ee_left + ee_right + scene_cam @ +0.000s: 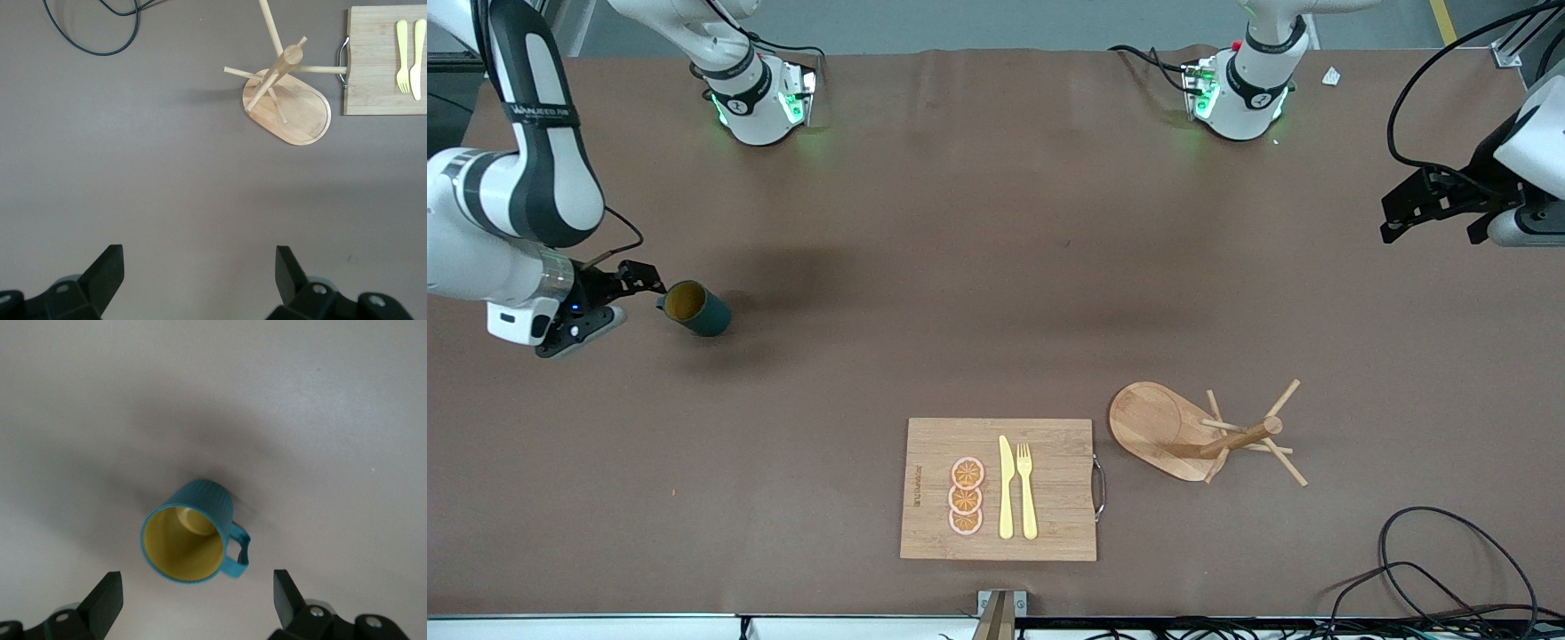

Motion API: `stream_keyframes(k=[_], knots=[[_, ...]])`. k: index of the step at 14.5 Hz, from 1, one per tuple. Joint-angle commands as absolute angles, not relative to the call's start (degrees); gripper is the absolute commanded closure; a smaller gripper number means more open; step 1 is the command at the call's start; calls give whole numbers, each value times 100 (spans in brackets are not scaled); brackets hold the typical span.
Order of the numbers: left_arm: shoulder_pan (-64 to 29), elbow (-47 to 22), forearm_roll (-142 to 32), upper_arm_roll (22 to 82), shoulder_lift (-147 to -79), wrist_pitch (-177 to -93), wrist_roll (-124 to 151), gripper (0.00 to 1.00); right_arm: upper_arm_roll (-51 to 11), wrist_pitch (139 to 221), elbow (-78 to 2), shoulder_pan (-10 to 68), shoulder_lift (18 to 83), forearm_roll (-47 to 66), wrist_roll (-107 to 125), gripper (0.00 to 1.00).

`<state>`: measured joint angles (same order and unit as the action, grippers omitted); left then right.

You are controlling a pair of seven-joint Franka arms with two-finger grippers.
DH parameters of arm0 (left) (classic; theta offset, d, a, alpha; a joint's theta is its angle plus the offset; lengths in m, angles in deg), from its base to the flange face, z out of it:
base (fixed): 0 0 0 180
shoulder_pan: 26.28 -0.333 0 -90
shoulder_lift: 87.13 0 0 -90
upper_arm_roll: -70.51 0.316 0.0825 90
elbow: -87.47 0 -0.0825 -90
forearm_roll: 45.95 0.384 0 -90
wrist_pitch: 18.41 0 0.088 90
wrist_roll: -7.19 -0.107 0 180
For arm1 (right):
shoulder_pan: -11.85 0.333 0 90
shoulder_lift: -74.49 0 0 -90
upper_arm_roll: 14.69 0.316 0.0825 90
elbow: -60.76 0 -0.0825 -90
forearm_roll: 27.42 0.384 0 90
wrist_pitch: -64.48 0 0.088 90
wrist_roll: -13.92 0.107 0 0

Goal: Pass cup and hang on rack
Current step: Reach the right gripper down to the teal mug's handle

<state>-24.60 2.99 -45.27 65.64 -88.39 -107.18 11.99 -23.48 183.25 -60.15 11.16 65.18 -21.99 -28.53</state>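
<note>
Both jaws are spread: the right gripper hovers just beside the cup standing upright at its table end and should descend straight, while the left gripper waits.

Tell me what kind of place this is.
Probably a robotics lab set up as a mock kitchen: four robot arms bolted to a brown-covered table, loose cables, and a cutting board, cup and mug rack.

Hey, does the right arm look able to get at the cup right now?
Probably yes. The right pincer hangs open right beside the cup, which stands alone on bare table toward the right arm's end, with nothing between them.
</note>
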Motion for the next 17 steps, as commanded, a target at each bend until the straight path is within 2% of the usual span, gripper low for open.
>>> stream_keyframes(k=[1,4,8,10,12,13,14,16,17], knots=[[-2470,353,-4508,6550,-8845,-10648,1185,0,-2313,18892,-6597,1088,6738,-2066,-3221,1],[-2470,353,-4508,6550,-8845,-10648,1176,0,-2313,19252,-6633,1097,6563,-2066,-3511,1],[-2479,336,-4516,6550,-8845,-10630,1167,0,-2313,19543,-6633,1088,6114,-2057,-3968,16],[-2479,336,-4508,6550,-8845,-10578,1167,0,-2313,19579,-6642,1088,5991,-2057,-4293,35],[-2487,336,-4516,6576,-8845,-10569,1167,0,-2313,19622,-6642,1071,5903,-2048,-4321,46],[-2496,336,-4516,6585,-8845,-10569,1158,0,-2313,19632,-6642,1070,5876,-2022,-4364,55],[-2496,336,-4508,6594,-8845,-10569,1158,0,-2313,19632,-6642,1070,5876,-2022,-4373,67],[-2496,336,-4516,6603,-8871,-10577,1158,0,-2313,19588,-6642,1105,5885,-2022,-4356,99],[-2496,336,-4516,6603,-8872,-10569,1158,0,-2313,19535,-6633,1132,5902,-2022,-4356,100]])
